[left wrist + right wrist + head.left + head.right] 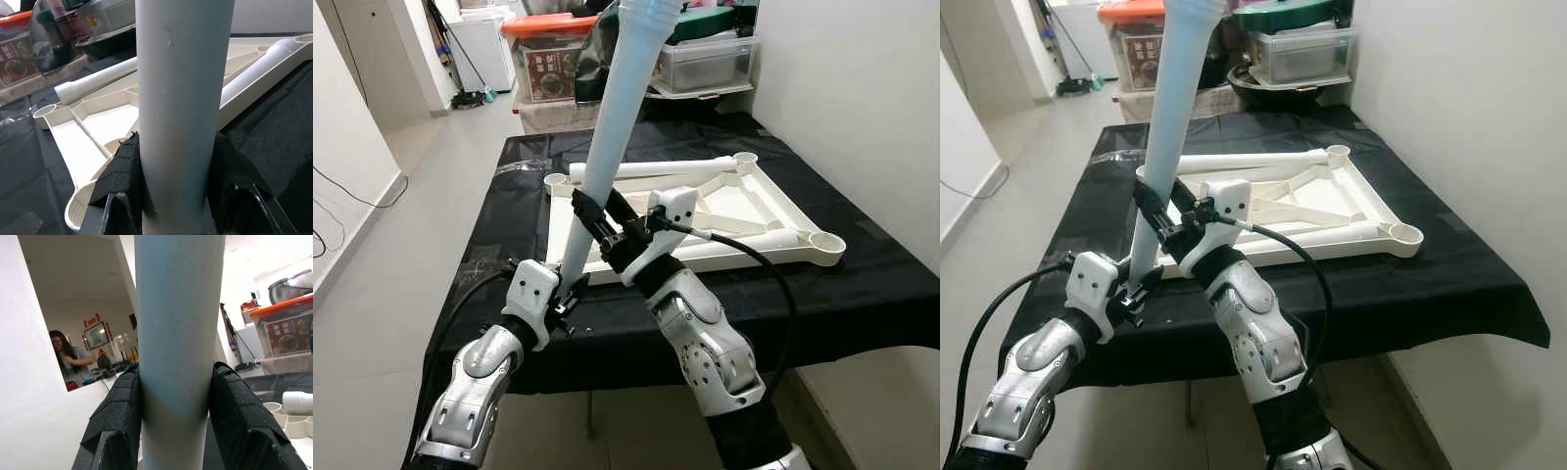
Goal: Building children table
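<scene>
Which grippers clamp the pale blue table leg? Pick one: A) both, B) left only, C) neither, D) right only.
A: the left gripper pinches the table leg near its lower end, and the right gripper pinches it higher up; each wrist view shows black fingers pressed on the tube.

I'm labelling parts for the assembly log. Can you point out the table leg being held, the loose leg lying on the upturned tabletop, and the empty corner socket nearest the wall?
held table leg [622, 98], left eye view, middle of its shaft
loose leg [656, 168], left eye view, mid-length of the tube
corner socket [826, 245], left eye view, rim of the round socket
</scene>
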Controlling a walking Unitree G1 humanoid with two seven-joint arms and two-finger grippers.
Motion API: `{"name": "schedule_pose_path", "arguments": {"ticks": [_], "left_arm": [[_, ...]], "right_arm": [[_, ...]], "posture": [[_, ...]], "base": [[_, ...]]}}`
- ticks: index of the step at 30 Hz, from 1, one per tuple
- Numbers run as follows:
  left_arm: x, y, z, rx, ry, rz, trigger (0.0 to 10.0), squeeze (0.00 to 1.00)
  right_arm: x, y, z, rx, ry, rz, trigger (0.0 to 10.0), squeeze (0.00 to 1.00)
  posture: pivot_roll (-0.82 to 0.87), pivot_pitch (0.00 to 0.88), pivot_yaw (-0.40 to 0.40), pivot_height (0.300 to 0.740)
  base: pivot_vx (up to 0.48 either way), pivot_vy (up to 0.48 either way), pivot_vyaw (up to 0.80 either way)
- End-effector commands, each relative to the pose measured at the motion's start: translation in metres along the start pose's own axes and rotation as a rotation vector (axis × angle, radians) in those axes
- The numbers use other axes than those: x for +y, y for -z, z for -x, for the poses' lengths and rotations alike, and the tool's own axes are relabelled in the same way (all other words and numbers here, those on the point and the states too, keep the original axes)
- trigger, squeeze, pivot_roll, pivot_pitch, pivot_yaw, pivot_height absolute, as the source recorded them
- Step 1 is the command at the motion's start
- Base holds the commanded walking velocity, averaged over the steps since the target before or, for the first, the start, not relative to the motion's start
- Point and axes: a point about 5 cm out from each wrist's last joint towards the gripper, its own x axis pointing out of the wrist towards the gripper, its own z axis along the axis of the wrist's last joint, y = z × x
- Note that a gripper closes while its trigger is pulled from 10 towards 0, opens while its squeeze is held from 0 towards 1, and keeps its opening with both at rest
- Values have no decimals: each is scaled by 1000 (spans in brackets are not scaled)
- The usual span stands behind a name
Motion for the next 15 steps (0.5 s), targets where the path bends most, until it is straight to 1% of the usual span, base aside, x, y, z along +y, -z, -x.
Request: {"name": "schedule_pose_path", "arguments": {"ticks": [1,10,13,14,15], "left_arm": [[32,0,12,1,-174,-3,10000,0],[28,0,10,0,-164,-20,10000,0],[28,0,10,0,-164,-20,10000,0],[27,0,9,-1,-160,-23,10000,0],[26,0,8,-2,-159,-26,10000,0]], "right_arm": [[-2,-1,-2,-22,43,-37,10000,0],[2,0,-2,-12,14,-84,10000,0],[2,0,-2,-12,14,-84,10000,0],[4,0,-2,-13,-2,-87,10000,1000],[7,-1,-2,-14,-21,-90,10000,1000]], "posture": [[-40,0,41,740],[-40,0,44,740],[-40,0,44,740],[-40,0,44,740],[-40,0,42,740]], "base": [[0,0,0],[0,0,0],[0,0,0],[0,0,0],[0,0,0]]}}
